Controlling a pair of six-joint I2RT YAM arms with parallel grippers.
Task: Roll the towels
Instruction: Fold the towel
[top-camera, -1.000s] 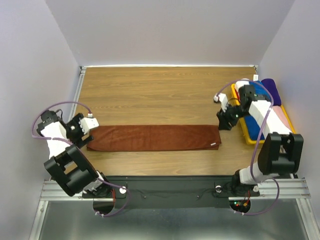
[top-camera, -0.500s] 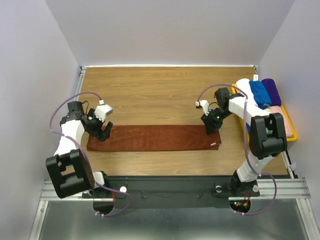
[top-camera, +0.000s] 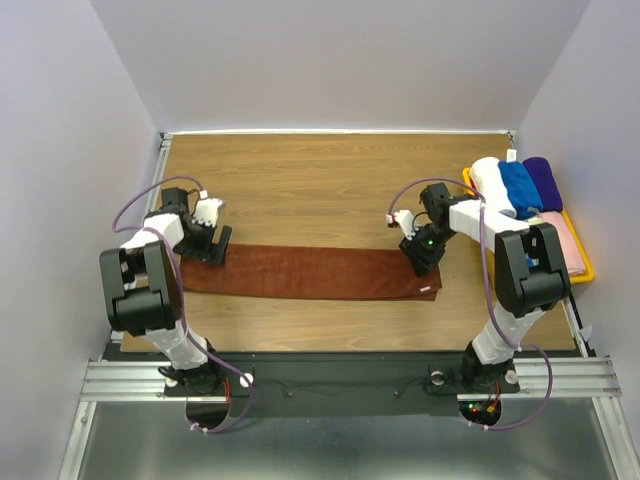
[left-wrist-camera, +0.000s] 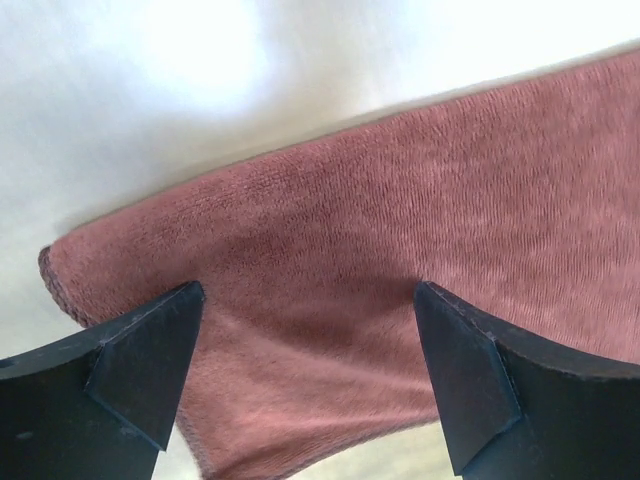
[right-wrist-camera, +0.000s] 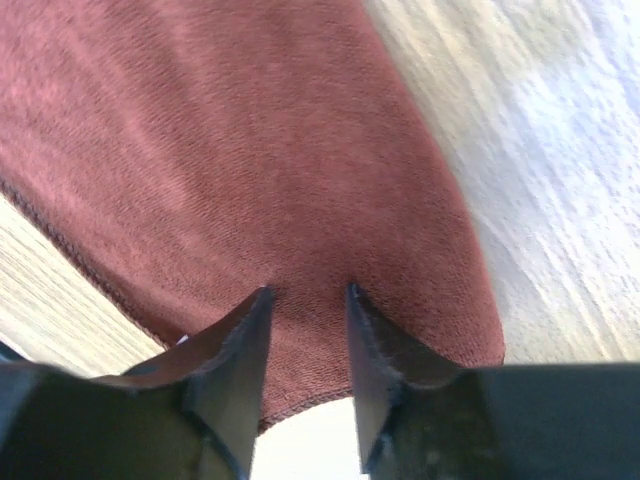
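Not yet rolled, by the look of it. Wood-grain desk (top-camera: 330, 180), smooth and hard, carrying the rust-brown towel (top-camera: 310, 272) laid flat as one long narrow strip, reaching from under the left gripper (top-camera: 215, 248) to under the right gripper (top-camera: 420, 255). Soft terry cloth with fine ribbed pile, stitched hem, rounded corners. No second spread-out towel anywhere on view. Off to the outer side of the right gripper, a yellow tray (top-camera: 583, 268) holding rolled towels (top-camera: 520, 185) in white, blue and purple, all plump cylinders, and a pink one folded flat. Left gripper spread wide, dark wedge-shaped fingers (left-wrist-camera: 140, 370) straddling the towel's end corner just beneath. Right gripper narrowed to a slim gap, tips down on the cloth near its other end, faint pucker between them; impossible to tell whether a fold is truly pinched. Still to do, as judged: start the roll at one end and carry it the whole length.
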